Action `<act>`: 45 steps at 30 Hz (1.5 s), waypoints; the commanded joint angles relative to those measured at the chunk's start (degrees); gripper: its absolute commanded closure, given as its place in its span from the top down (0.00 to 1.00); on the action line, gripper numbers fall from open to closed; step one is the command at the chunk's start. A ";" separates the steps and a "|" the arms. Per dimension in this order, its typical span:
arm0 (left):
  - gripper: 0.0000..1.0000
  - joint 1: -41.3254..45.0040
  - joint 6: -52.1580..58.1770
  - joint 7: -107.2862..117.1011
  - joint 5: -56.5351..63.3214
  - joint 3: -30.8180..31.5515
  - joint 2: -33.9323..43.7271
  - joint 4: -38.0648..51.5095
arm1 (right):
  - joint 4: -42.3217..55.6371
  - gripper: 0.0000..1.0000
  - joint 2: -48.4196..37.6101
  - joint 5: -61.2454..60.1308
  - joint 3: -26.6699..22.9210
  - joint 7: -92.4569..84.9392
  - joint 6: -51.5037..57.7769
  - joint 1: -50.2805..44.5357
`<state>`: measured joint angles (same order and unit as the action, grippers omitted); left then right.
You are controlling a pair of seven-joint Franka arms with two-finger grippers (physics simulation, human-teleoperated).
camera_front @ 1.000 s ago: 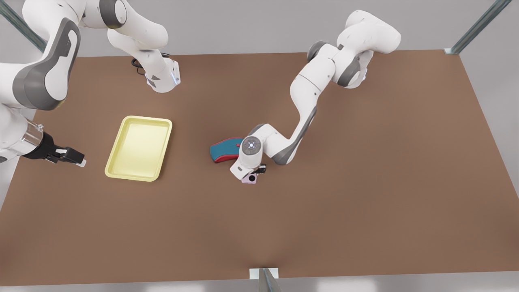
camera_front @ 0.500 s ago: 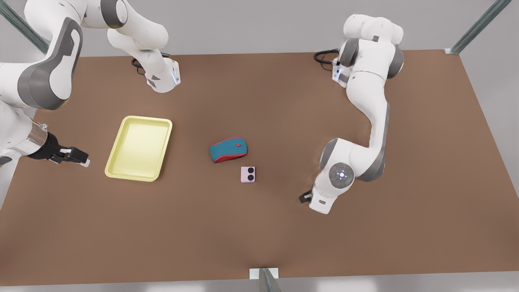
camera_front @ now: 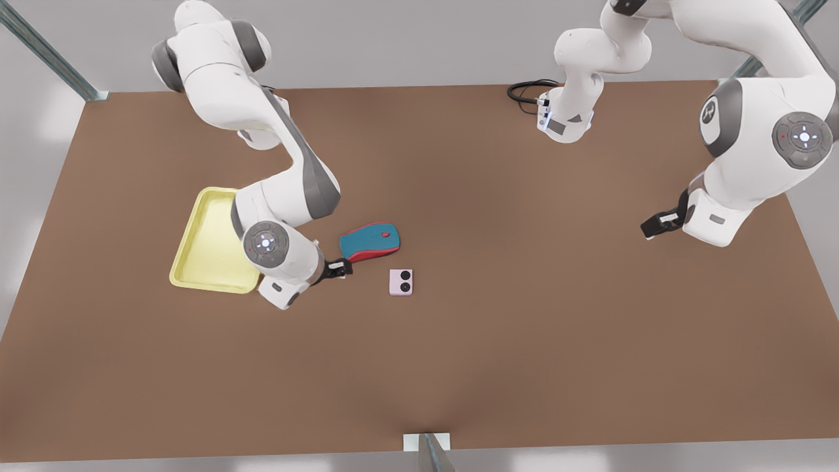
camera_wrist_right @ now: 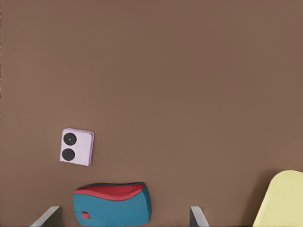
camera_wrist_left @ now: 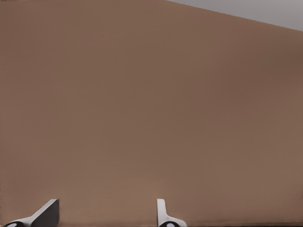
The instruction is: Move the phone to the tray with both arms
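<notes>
Right gripper (camera_front: 341, 267), open and empty, hovers beside the mouse (camera_front: 370, 242) — you risk clipping it reaching the phone (camera_front: 401, 282). Left gripper (camera_front: 657, 224) waits open, empty, near the table's (camera_front: 524, 341) right edge.

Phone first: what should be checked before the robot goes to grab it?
1. Phone lies flat on the table, held by nothing: ok.
2. Mouse is apart from the phone, with a gap between them: ok.
3. Right gripper is open: ok.
4. Right gripper is over the phone: not ok; it is beside the mouse.
5. Tray lies close to the right arm: ok.
6. Left gripper is open and waits far off, over bare table: ok.
</notes>
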<state>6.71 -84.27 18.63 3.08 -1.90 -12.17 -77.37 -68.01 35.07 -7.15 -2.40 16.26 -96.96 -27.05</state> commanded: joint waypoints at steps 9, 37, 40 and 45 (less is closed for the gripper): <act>1.00 0.06 -0.72 -23.02 -1.76 0.06 -3.39 0.38 | -0.89 1.00 13.26 8.03 7.59 43.85 -27.75 -1.43; 1.00 0.24 -1.60 -22.67 -1.85 0.06 -4.97 -0.06 | -18.30 1.00 14.41 27.10 14.18 47.55 -46.30 -2.13; 1.00 0.33 -1.60 -22.58 -1.85 -0.03 -4.97 -0.06 | -18.30 1.00 14.41 27.02 14.27 45.53 -46.30 -2.22; 1.00 0.33 -1.60 -22.58 -1.85 0.06 -4.97 -0.06 | -19.35 1.00 14.67 27.01 14.27 43.24 -46.21 -2.13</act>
<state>6.99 -85.87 -2.28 1.20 -1.91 -17.18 -77.46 -87.19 49.80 19.89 11.86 61.15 -143.27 -29.24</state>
